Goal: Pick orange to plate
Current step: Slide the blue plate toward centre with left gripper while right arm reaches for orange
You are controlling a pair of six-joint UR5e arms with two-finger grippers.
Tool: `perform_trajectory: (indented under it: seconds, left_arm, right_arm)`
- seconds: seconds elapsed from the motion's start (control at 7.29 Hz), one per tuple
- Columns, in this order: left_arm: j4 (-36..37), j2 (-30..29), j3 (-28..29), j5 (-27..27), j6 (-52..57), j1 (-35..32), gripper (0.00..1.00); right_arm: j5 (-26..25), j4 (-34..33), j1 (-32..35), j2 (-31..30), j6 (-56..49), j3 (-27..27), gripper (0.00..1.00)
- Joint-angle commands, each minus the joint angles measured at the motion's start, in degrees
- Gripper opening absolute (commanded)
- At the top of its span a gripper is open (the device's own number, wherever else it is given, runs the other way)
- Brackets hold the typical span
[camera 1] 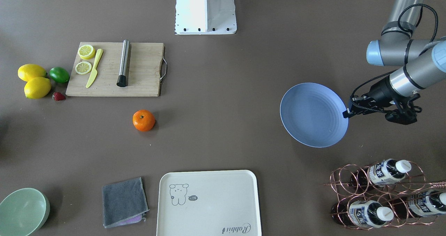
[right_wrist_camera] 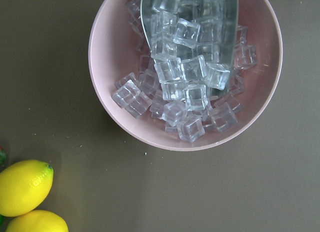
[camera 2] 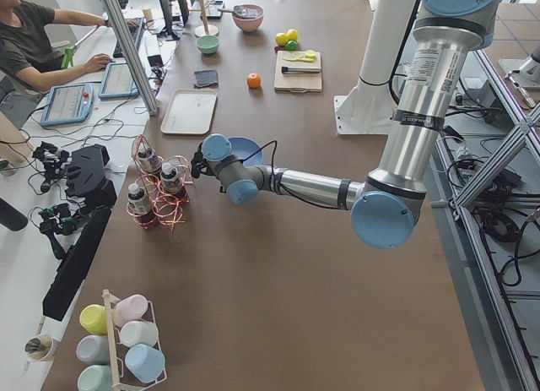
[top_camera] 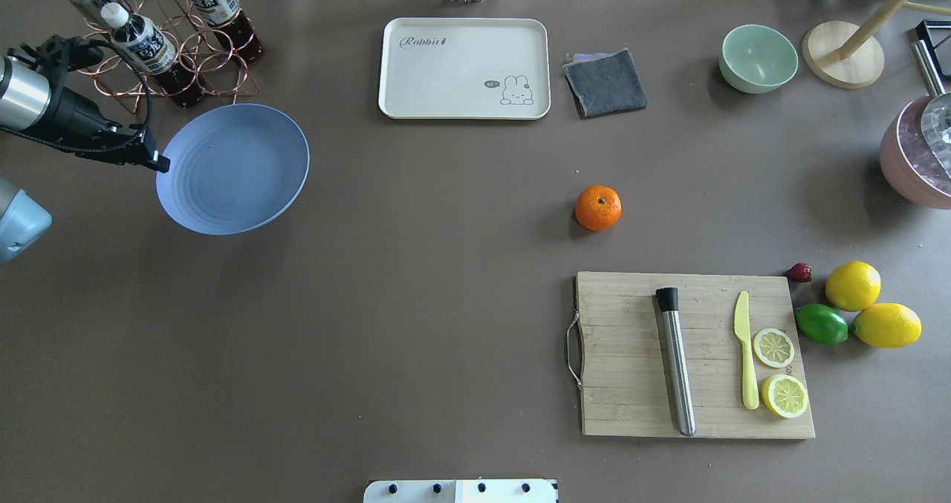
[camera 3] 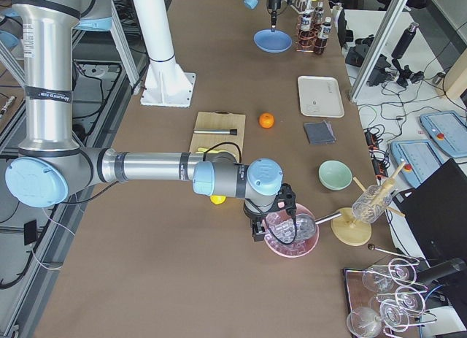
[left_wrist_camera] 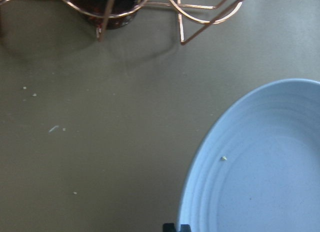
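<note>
- You will find the orange [camera 1: 143, 120] sitting alone on the bare brown table, stem dimple up. It is just off the corner of the wooden cutting board [camera 1: 143, 72], between that board and the cream tray [camera 1: 209, 201].
- Neither set of fingers is anywhere near it; both grippers are well apart from the fruit, at opposite ends of the table.
- The plate [camera 1: 313, 114] is far from the orange, near the copper wire rack [camera 1: 343, 180] of bottles [camera 1: 386, 171].
- The left gripper [camera 1: 345, 113] is at the plate's edge with its fingers pinching the rim. The wrist view shows the rim running between the dark fingertips.
- The right gripper [camera 3: 271, 232] hangs over a pink bowl [right_wrist_camera: 107, 51] of ice cubes [right_wrist_camera: 185, 86], with lemons [right_wrist_camera: 22, 187] beside it. Its fingers are spread wide.
- The tray reads "Rabbit" in script, with a small animal drawing and a speech bubble too small to read.
- The bottles carry white labels with dark print, also too small to read.
</note>
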Motion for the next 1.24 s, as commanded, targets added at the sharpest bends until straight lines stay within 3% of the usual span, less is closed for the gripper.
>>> perform_trajectory:
  seconds: [0.0,0.27,0.55,0.96,1.1]
  left_arm:
    - [0.4,-0.6,-8.5,6.3,-11.8,8.1,0.0]
    - [7.7,-6.2,-12.2,16.0,-17.3,17.1,0.0]
    - [8.9,-7.6,-12.7,25.8,-17.6,26.8,0.0]
    - [8.9,-9.3,-11.9,30.7,-19.8,32.6,0.0]
    - [8.9,-9.3,-11.9,30.7,-20.6,32.7,0.0]
  right_arm:
    - [0.5,0.0,-6.9,3.6,16.1,5.9,1.0]
    - [0.4,0.0,-15.9,11.5,33.3,8.8,1.0]
    - [-3.1,0.1,-27.1,20.7,49.3,8.8,1.0]
    - [-12.1,1.2,-39.0,27.0,58.7,6.7,1.0]
    - [-13.6,8.7,-41.4,27.6,63.1,2.2,1.0]
